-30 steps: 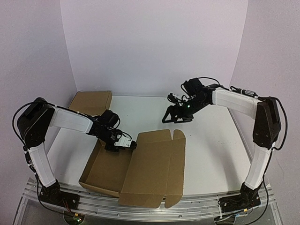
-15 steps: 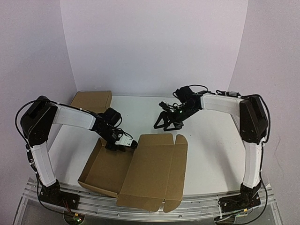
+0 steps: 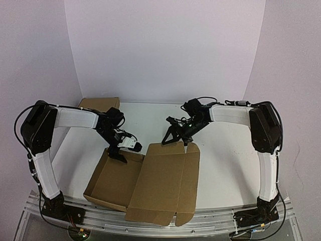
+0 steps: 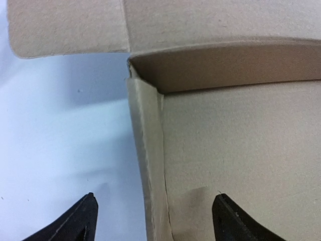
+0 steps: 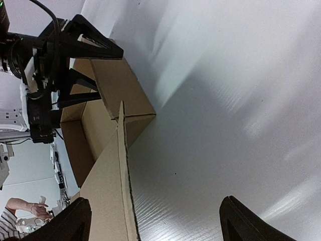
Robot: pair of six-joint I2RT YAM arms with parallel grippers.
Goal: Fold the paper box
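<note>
Black fingertips [image 4: 83, 221] of the left gripper [image 4: 155, 223] fill the bottom of its wrist view, spread wide. A raised side wall of the box [image 4: 241, 140] runs up between them. One finger hangs outside that wall over the white table [image 4: 60, 125], the other inside over the box floor, and neither can be seen touching cardboard. Ahead of this gripper the wall meets a second upright wall at a corner, with more cardboard spreading beyond it. The right gripper [image 5: 158, 223] is also wide open and holds nothing. Most of its gap lies over bare table, while a thin upright cardboard edge starts just beside one finger and runs forward to a folded corner. Further ahead of it the left gripper sits over the tray part of the box (a person's arm [image 5: 17, 206] shows at the lower edge of that view, off the table). From above, the tray half with its raised walls lies directly beneath the left gripper. The flatter panel with its side flaps starts just under the right gripper and reaches back toward the arm bases, its near flaps overhanging the table edge. The two grippers hang near each other over the far side of the box, apart. A plain box [image 3: 99, 104] sits behind the left arm at the far corner, well apart from both.
</note>
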